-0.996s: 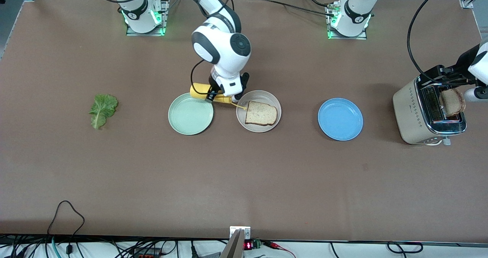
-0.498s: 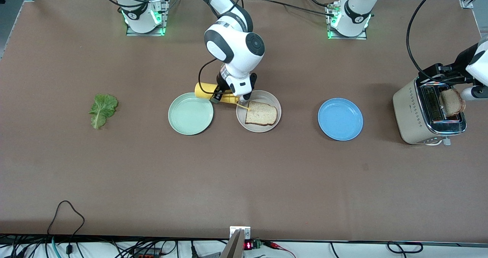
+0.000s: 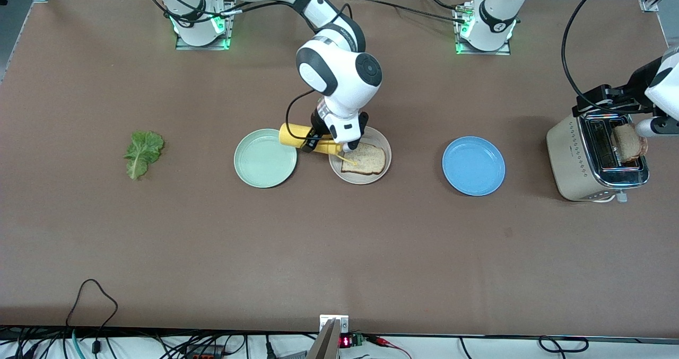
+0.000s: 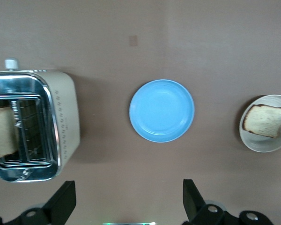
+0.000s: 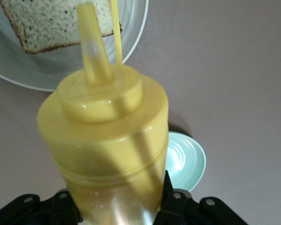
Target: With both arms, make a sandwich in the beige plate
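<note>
Three plates: mint green plate, beige plate, blue plate. Two bread slices. One lettuce leaf, one toaster, one yellow bottle.

A yellow squeeze bottle is up in the air, tipped on its side. A green plate and a blue plate sit on the brown table. A toaster stands at the left arm's end.
</note>
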`<state>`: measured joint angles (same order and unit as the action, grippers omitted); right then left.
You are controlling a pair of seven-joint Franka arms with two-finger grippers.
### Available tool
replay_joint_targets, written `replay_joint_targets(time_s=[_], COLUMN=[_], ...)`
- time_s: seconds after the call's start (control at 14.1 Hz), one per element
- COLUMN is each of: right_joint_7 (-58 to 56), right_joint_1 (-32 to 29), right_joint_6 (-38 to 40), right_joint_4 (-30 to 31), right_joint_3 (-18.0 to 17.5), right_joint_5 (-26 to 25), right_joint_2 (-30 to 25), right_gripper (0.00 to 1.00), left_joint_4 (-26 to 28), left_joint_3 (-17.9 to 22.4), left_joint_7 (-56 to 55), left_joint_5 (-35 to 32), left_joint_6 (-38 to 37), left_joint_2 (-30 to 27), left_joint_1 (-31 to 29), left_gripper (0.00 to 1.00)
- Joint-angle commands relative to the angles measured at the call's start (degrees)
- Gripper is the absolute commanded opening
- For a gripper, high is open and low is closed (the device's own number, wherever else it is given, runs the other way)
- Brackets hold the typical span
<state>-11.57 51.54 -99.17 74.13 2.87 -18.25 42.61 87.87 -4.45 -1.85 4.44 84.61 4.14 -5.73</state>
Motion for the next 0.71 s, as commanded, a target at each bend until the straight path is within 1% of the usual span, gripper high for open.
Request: replay_joint_targets(time_s=[0.0, 0.14, 0.28, 0.64], right_joint_7=[1.29, 1.64, 2.69, 2.78], right_joint_1=[1.72, 1.81, 1.90, 2.60], right_joint_6=[0.65, -0.57, -2.16, -2.17], right_joint_4=[-5.21, -6.62, -6.54, -6.01], right_joint_3=[2.05, 2.05, 2.14, 2.14], right_joint_5=[1.81, 2.16, 2.34, 2.17], right_joint_2=[3.18, 4.32, 4.76, 5.82], right_gripper=[0.21, 0.21, 0.21, 0.21], left_joint_4=[0.20, 0.20, 0.11, 0.11], left_joint_3=[0.05, 0.14, 0.05, 0.49], left_joint_7=[0.36, 0.36, 0.36, 0.36], left_joint_5=[1.54, 1.54, 1.62, 3.21], left_joint_6=[-0.76, -0.76, -0.76, -0.76], left_joint_2=[-0.98, -1.07, -0.98, -0.98], left_joint_1=[-0.25, -0.25, -0.25, -0.25], left_gripper=[1.00, 1.00, 1.00, 1.00])
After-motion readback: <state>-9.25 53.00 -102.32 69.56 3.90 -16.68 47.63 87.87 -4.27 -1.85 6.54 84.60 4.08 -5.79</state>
